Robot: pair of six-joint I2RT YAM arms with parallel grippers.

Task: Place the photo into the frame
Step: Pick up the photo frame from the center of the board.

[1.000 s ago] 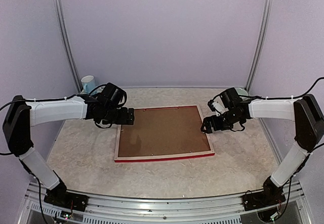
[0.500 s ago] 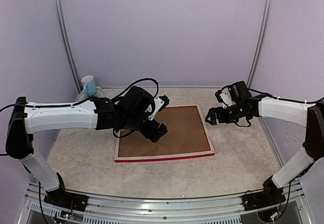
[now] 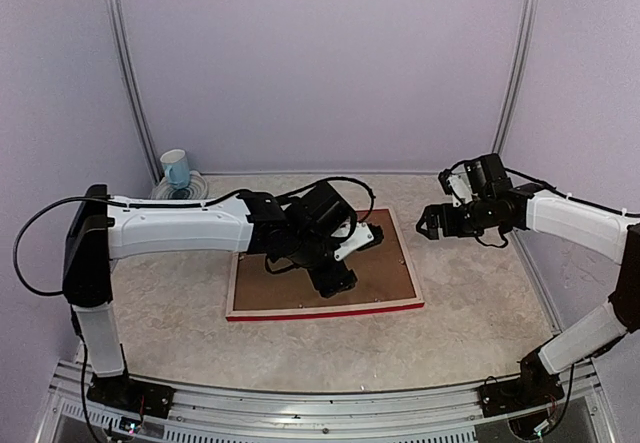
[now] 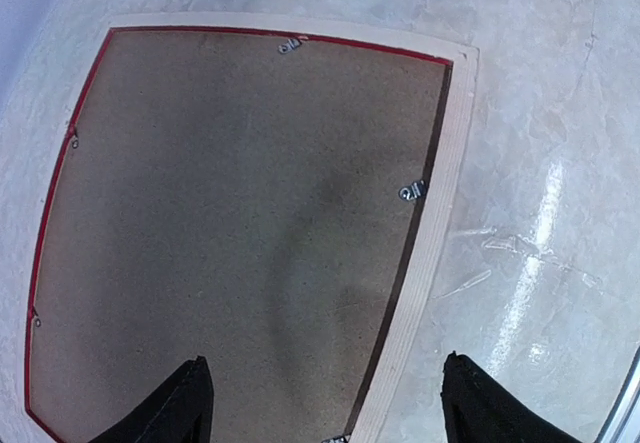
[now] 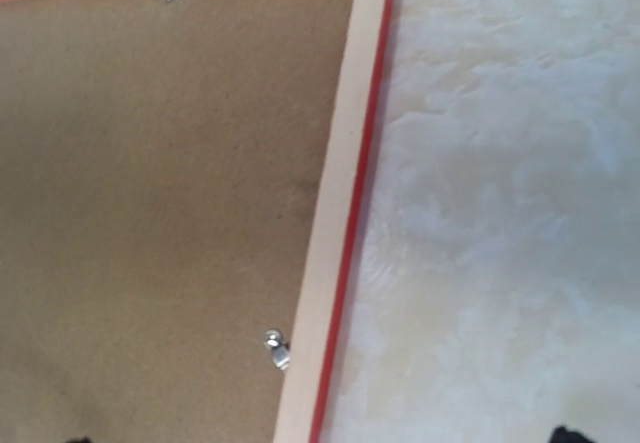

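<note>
While the frame (image 3: 325,311) lies flat and face down in the middle of the table (image 3: 480,303), pale wood back up, only a red strip shows along its near edge. Brown backing board (image 3: 390,268) sits inside the frame and fills the opening. Small metal clips (image 4: 410,192) sit on the inner edge of the frame, one on the right side and one at the far side in the left wrist view.

Left arm reaches in from the left across the frame. Left gripper (image 3: 335,281) hangs over the backing board, a bit right of centre and toward the near edge. Its fingertips (image 4: 190,403) stand spread with nothing between them. They do not touch the board.

Right gripper (image 3: 428,225) hovers just beyond the frame's far right corner, apart from it. Its jaws are spread wide, with only the tips showing at the bottom corners of the right wrist view, and they hold nothing. That view looks down on the frame's right rail (image 5: 335,213) and two clips (image 5: 277,348).

Blue and white cup (image 3: 175,166) stands at the far left corner, well apart from the frame.
</note>
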